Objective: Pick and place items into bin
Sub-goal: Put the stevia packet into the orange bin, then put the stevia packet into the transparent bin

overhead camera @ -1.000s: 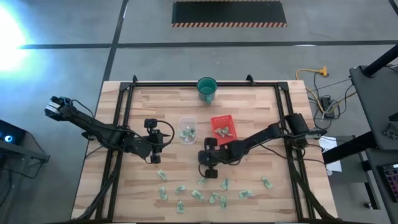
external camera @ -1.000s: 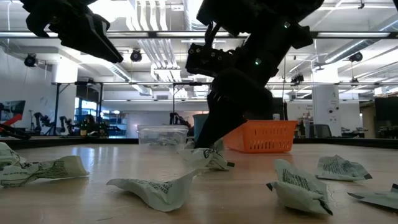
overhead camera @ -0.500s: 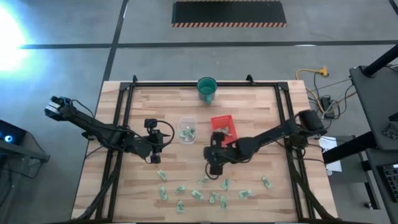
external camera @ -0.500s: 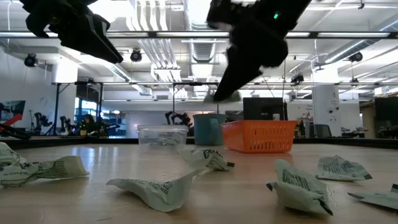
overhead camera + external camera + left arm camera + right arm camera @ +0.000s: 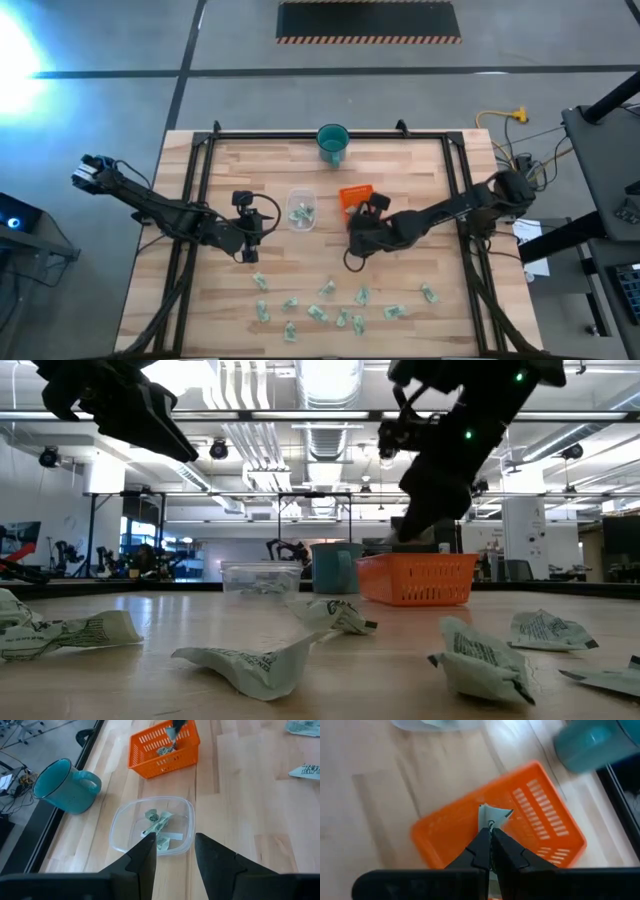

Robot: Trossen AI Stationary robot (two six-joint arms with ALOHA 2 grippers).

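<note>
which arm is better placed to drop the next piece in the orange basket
Right. Its end effector is shut on a pale piece directly above the orange basket, so it probably only needs to let go. The left end effector is open and empty, over by the clear tub.

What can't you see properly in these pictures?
- High view: the right gripper and its arm cover part of the orange basket, so what lies inside is hidden.
- Right wrist view: the teal cup is blurred and cut off by the edge.
- Low view: the print on the packets is too small to read.
- High view: the left gripper is too small to show its fingers.
</note>
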